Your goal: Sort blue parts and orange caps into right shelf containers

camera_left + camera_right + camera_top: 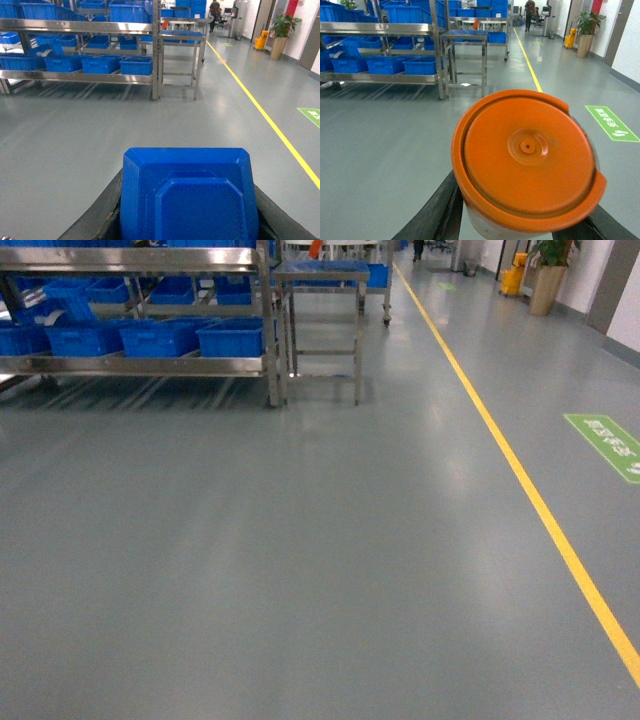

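Blue plastic fills the bottom of the left wrist view: the left gripper [187,220] is clamped on a blue part [187,192], its dark jaws showing either side of the angular block. In the right wrist view the right gripper [520,222] grips an orange cap [527,157], ridged rim and round face turned toward the camera. Neither gripper shows in the head view.

Both loads have yet to reach their goal. The shelf [140,365] stands ahead and to the left across bare grey floor [300,570], well apart from both grippers, its long axis running left to right, with blue bins [232,338] in a row on the lower level. By my judgement the left arm is nearer, and the base must drive forward-left first.

A green floor sign [610,445] carries white writing too blurred to read; a yellow line [520,470] runs alongside.
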